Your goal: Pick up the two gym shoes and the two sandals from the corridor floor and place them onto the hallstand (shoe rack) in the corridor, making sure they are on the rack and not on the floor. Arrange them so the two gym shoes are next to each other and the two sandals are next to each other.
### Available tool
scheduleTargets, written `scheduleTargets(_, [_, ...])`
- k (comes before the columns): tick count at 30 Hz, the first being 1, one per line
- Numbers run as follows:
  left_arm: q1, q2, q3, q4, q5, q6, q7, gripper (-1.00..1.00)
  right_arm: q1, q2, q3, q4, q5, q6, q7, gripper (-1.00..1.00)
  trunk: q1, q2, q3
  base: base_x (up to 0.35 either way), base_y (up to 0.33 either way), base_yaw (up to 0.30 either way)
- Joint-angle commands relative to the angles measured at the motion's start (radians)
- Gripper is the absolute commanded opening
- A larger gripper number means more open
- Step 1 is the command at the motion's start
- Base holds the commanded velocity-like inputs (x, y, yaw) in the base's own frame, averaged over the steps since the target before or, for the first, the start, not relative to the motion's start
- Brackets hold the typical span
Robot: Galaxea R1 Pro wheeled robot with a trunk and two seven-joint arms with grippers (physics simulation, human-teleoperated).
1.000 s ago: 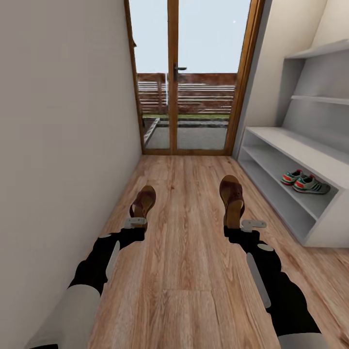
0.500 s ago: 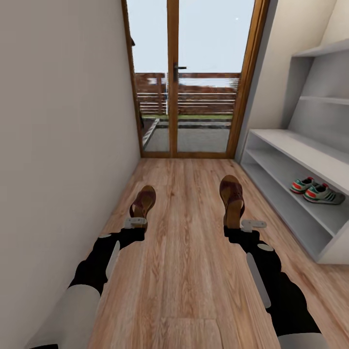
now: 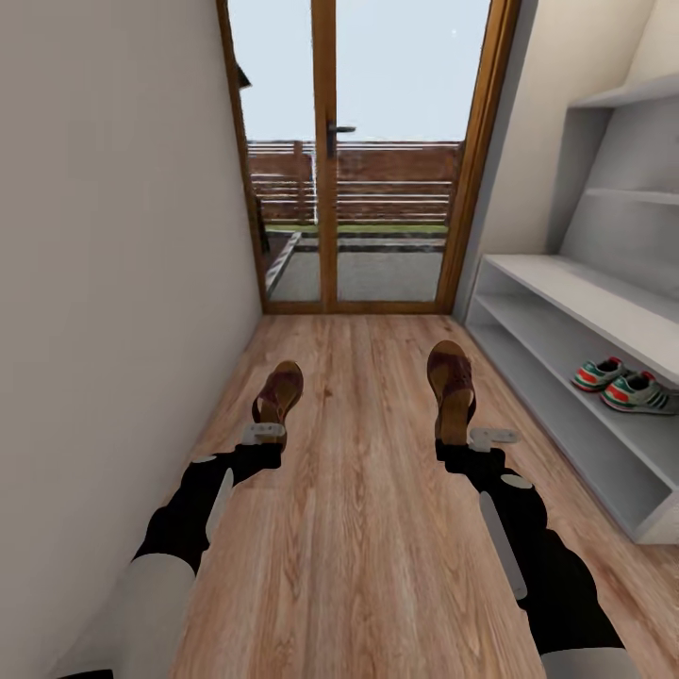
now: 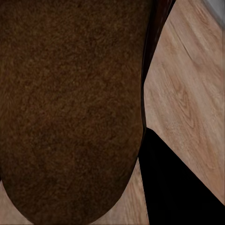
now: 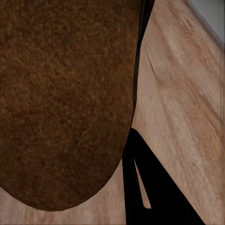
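We carry one brown sandal [image 3: 279, 394] in the left gripper [image 3: 263, 433], one [image 3: 453, 382] in the right gripper [image 3: 479, 438], each clamped at the heel; light, fairly stiff. Gym shoes [image 3: 624, 384] sit on the hallstand [image 3: 556, 283].

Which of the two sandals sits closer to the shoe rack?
The sandal held by the right gripper; the other sandal, in the left gripper, is toward the bare wall.

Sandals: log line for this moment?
left end effector: holding sandal | right end effector: holding sandal | gym shoes: together on hallstand lower tier
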Motion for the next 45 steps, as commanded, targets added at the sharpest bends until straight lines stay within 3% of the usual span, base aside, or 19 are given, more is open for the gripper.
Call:
scheduleTargets(1, [-0.001, -0.001, 0.006, -0.002, -0.012, 0.004, -0.01, -1.0, -0.001, 0.0, 0.001, -0.001, -0.011, 0.004, -0.009, -1.0, 0.0, 0.0, -0.001, 0.347, 0.0, -0.24])
scheduleTargets(18, [-0.001, -0.002, 0.006, -0.002, -0.012, 0.004, -0.011, -1.0, -0.001, 0.0, 0.001, 0.0, -0.011, 0.004, -0.009, -1.0, 0.0, 0.0, -0.001, 0.347, 0.0, -0.235])
scheduleTargets(45, [-0.001, -0.002, 0.007, -0.002, -0.012, 0.004, -0.01, -1.0, -0.001, 0.0, 0.001, -0.002, -0.011, 0.004, -0.009, -1.0, 0.0, 0.0, -0.001, 0.347, 0.0, -0.008])
